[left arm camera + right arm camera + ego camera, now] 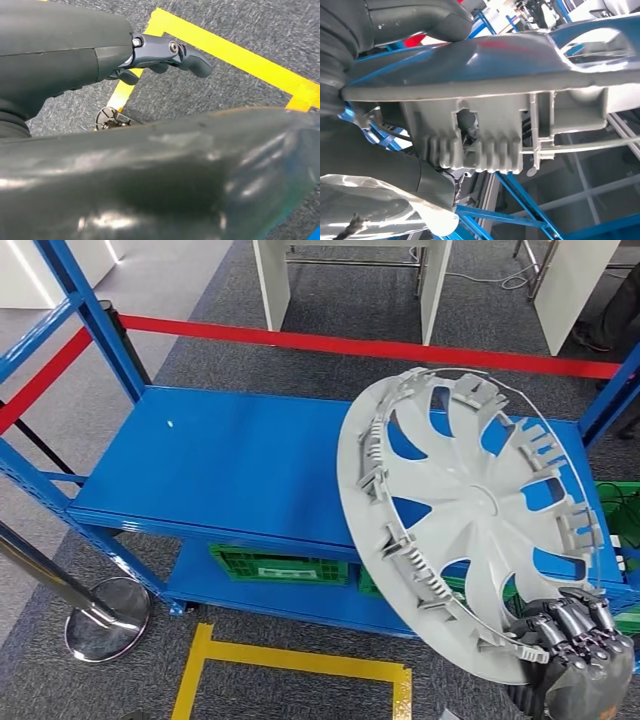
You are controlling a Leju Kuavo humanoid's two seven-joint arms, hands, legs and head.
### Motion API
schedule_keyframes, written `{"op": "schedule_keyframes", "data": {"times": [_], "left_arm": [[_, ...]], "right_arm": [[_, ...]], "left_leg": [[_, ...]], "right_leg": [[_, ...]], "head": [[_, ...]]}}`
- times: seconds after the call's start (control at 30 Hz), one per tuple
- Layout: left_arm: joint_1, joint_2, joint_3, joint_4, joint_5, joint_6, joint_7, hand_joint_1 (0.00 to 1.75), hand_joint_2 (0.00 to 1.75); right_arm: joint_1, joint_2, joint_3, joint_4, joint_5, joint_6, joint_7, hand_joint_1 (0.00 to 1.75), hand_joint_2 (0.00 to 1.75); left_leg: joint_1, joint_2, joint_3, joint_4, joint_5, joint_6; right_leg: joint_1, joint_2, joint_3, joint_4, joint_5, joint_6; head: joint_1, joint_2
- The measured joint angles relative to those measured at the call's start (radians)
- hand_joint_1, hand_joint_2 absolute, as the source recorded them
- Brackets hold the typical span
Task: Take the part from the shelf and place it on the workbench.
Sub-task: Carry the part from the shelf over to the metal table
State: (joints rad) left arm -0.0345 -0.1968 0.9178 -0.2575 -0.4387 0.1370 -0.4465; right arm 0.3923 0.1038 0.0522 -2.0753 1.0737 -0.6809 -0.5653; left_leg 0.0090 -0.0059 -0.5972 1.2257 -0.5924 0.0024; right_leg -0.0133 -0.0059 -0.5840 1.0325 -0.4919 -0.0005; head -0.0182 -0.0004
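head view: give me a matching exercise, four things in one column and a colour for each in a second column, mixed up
Things:
1. wheel cover
2. shelf
3. crate under the shelf top
4. floor tape

Colours:
A. yellow
B. blue
C. pale grey
D. green

Pairs: 1-C, 2-B, 3-D, 4-A

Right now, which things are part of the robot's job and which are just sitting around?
For the job:
wheel cover, gripped at its rim by the right hand
blue shelf

Just sitting around:
green crate
red barrier tape
metal post stand
yellow floor tape
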Motion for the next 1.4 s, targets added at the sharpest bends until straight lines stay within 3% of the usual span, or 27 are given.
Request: {"op": "schedule_keyframes", "data": {"times": [0.07,0.1,0.17,0.23,0.3,0.37,0.4,0.43,0.47,0.53,0.6,0.67,0.73,0.77,0.83,0.9,0.93,0.97,1.0,1.07,1.13,1.17,1.23,1.27,1.3,1.37,1.4], "left_arm": [[-0.001,0.003,0.0,0.0,-0.004,0.0,0.0,0.0,0.0],[-0.002,0.004,0.0,0.0,-0.006,0.0,0.001,0.0,0.0],[-0.003,0.003,0.0,0.0,-0.009,0.0,0.001,0.0,0.0],[-0.003,0.001,0.0,0.0,-0.012,0.0,0.002,0.0,0.0],[-0.005,0.0,0.0,0.0,-0.016,0.0,0.004,0.0,0.0],[-0.005,-0.002,0.0,0.0,-0.018,0.0,0.006,0.0,0.0],[-0.005,-0.003,0.0,0.0,-0.019,0.0,0.006,0.0,0.0],[-0.005,-0.004,0.0,0.0,-0.019,0.0,0.007,0.0,0.0],[-0.005,-0.005,0.0,0.0,-0.021,0.0,0.007,0.0,0.0],[-0.006,-0.008,0.0,0.0,-0.024,0.0,0.007,0.0,0.0],[-0.005,-0.01,0.0,0.0,-0.027,0.001,0.007,0.0,0.0],[-0.005,-0.012,0.0,0.0,-0.028,0.003,0.007,0.0,0.0],[-0.004,-0.013,0.0,0.0,-0.028,0.004,0.007,0.0,0.0],[-0.002,-0.014,0.0,0.0,-0.028,0.005,0.008,0.0,0.0],[-0.001,-0.014,0.0,0.0,-0.028,0.006,0.008,0.0,0.0],[-0.001,-0.015,0.0,0.0,-0.028,0.006,0.008,0.0,0.0],[-0.001,-0.015,0.0,0.0,-0.028,0.006,0.008,0.0,0.0],[-0.001,-0.015,0.0,0.0,-0.028,0.006,0.008,0.0,0.0],[-0.001,-0.015,0.0,0.0,-0.028,0.006,0.008,0.0,0.0],[-0.002,-0.015,0.0,0.0,-0.028,0.006,0.008,0.0,0.0],[-0.005,-0.015,0.0,0.0,-0.028,0.005,0.008,0.0,0.0],[-0.006,-0.015,0.0,0.0,-0.028,0.004,0.008,0.0,0.0],[-0.007,-0.015,0.0,0.0,-0.028,0.002,0.008,0.0,0.0],[-0.007,-0.015,0.001,0.0,-0.028,0.001,0.008,0.0,0.0],[-0.008,-0.016,0.001,0.0,-0.028,0.0,0.007,0.0,0.0],[-0.011,-0.017,0.001,0.0,-0.029,0.0,0.007,0.0,0.0],[-0.012,-0.017,0.001,0.0,-0.029,0.0,0.007,0.0,0.0]], "right_arm": [[0.001,0.0,0.0,0.0,0.003,0.0,0.004,1.75,1.75],[0.0,0.0,0.001,0.0,0.004,0.0,0.005,1.75,1.75],[0.001,0.0,0.002,0.0,0.008,0.0,0.009,1.75,1.75],[0.003,-0.001,0.003,0.001,0.014,0.0,0.014,1.75,1.75],[0.006,-0.003,0.004,0.001,0.021,0.0,0.018,1.75,1.75],[0.007,-0.005,0.004,0.002,0.025,0.0,0.02,1.75,1.75],[0.008,-0.007,0.005,0.002,0.028,0.0,0.022,1.75,1.75],[0.008,-0.009,0.005,0.003,0.032,0.0,0.025,1.75,1.75],[0.009,-0.011,0.006,0.004,0.036,0.0,0.028,1.75,1.75],[0.009,-0.014,0.006,0.006,0.045,0.0,0.034,1.75,1.75],[0.009,-0.016,0.007,0.006,0.052,0.0,0.039,1.75,1.75],[0.011,-0.016,0.007,0.006,0.059,0.0,0.042,1.75,1.75],[0.013,-0.016,0.007,0.006,0.062,0.0,0.044,1.75,1.75],[0.013,-0.017,0.007,0.006,0.062,0.0,0.044,1.75,1.75],[0.013,-0.017,0.007,0.006,0.063,0.0,0.045,1.75,1.75],[0.013,-0.017,0.007,0.006,0.064,0.0,0.046,1.75,1.75],[0.014,-0.017,0.007,0.006,0.064,0.0,0.046,1.75,1.75],[0.014,-0.017,0.007,0.006,0.064,0.0,0.047,1.75,1.75],[0.014,-0.017,0.007,0.006,0.064,0.0,0.047,1.75,1.75],[0.014,-0.017,0.007,0.006,0.064,0.0,0.048,1.75,1.75],[0.013,-0.017,0.007,0.006,0.064,0.0,0.048,1.75,1.75],[0.013,-0.017,0.007,0.006,0.064,0.0,0.049,1.75,1.75],[0.011,-0.017,0.007,0.006,0.062,0.0,0.053,1.75,1.75],[0.011,-0.019,0.007,0.007,0.058,0.0,0.055,1.75,1.75],[0.011,-0.022,0.007,0.007,0.052,0.0,0.058,1.75,1.75],[0.01,-0.03,0.008,0.007,0.034,0.0,0.065,1.75,1.75],[0.01,-0.034,0.008,0.007,0.026,0.0,0.067,1.75,1.75]], "left_leg": [[-0.01,0.0,0.091,-0.151,0.038,0.023],[-0.015,0.0,0.118,-0.199,0.046,0.029],[-0.023,-0.001,0.126,-0.228,0.052,0.029],[-0.019,0.002,0.116,-0.243,0.073,0.031],[-0.013,0.006,0.099,-0.259,0.1,0.037],[-0.015,0.008,0.075,-0.258,0.119,0.041],[-0.016,0.009,0.062,-0.256,0.128,0.041],[-0.016,0.01,0.048,-0.253,0.136,0.04],[-0.016,0.01,0.034,-0.248,0.143,0.039],[-0.015,0.01,0.007,-0.232,0.154,0.033],[-0.017,0.009,-0.015,-0.212,0.163,0.023],[-0.02,0.008,-0.026,-0.201,0.175,0.014],[-0.019,0.006,-0.03,-0.196,0.178,0.004],[-0.017,0.005,-0.036,-0.182,0.156,-0.001],[-0.013,0.004,-0.056,-0.101,0.062,-0.014],[-0.01,0.004,-0.074,0.022,-0.025,-0.021],[-0.009,0.004,-0.072,0.063,-0.034,-0.022],[-0.009,0.004,-0.057,0.073,-0.021,-0.022],[-0.008,0.004,-0.025,0.043,0.008,-0.02],[-0.009,0.003,0.073,-0.095,0.051,-0.012],[-0.012,0.002,0.142,-0.214,0.048,-0.003],[-0.015,0.002,0.15,-0.237,0.041,0.0],[-0.015,0.004,0.137,-0.246,0.053,0.013],[-0.014,0.006,0.126,-0.248,0.063,0.022],[-0.013,0.008,0.114,-0.251,0.075,0.031],[-0.015,0.011,0.086,-0.252,0.099,0.042],[-0.017,0.011,0.07,-0.25,0.112,0.044]], "right_leg": [[0.003,0.0,-0.009,0.0,0.011,0.002],[0.002,0.0,-0.012,-0.001,0.017,0.006],[-0.002,-0.001,-0.016,-0.005,0.031,0.018],[-0.004,0.0,-0.025,-0.003,0.03,0.03],[-0.001,0.003,-0.05,0.045,-0.029,0.037],[-0.001,0.005,-0.081,0.154,-0.118,0.042],[-0.002,0.005,-0.088,0.207,-0.143,0.045],[-0.002,0.004,-0.085,0.238,-0.146,0.048],[-0.003,0.004,-0.066,0.238,-0.128,0.051],[-0.006,0.004,0.016,0.144,-0.074,0.054],[-0.006,0.005,0.107,0.014,-0.07,0.051],[-0.003,0.007,0.133,-0.04,-0.088,0.04],[-0.005,0.004,0.115,-0.041,-0.08,0.023],[-0.006,0.002,0.107,-0.041,-0.072,0.014],[-0.008,-0.001,0.086,-0.042,-0.052,0.001],[-0.008,-0.002,0.065,-0.039,-0.03,-0.002],[-0.007,-0.003,0.053,-0.036,-0.02,-0.001],[-0.007,-0.004,0.039,-0.032,-0.01,0.0],[-0.007,-0.004,0.024,-0.027,-0.002,0.001],[-0.006,-0.004,0.002,-0.018,0.011,0.007],[-0.004,-0.004,-0.01,-0.015,0.026,0.016],[-0.004,-0.005,-0.014,-0.016,0.035,0.022],[-0.006,-0.005,-0.022,-0.018,0.046,0.035],[-0.007,-0.003,-0.029,-0.009,0.032,0.04],[-0.007,-0.002,-0.04,0.014,-0.001,0.044],[-0.007,0.001,-0.07,0.115,-0.105,0.047],[-0.007,0.002,-0.082,0.179,-0.143,0.049]], "head": [[0.001,0.0],[0.001,0.0],[0.0,0.0],[0.0,0.0],[0.002,0.0],[0.003,0.0],[0.003,0.0],[0.003,0.0],[0.003,0.0],[0.003,0.0],[0.003,0.0],[0.003,0.0],[0.004,0.0],[0.002,0.0],[-0.002,0.0],[-0.004,0.0],[-0.004,0.0],[-0.004,0.0],[-0.004,0.0],[-0.004,0.0],[-0.004,0.0],[-0.003,0.0],[-0.003,0.0],[-0.002,0.0],[-0.001,0.0],[0.002,0.0],[0.002,0.0]]}}
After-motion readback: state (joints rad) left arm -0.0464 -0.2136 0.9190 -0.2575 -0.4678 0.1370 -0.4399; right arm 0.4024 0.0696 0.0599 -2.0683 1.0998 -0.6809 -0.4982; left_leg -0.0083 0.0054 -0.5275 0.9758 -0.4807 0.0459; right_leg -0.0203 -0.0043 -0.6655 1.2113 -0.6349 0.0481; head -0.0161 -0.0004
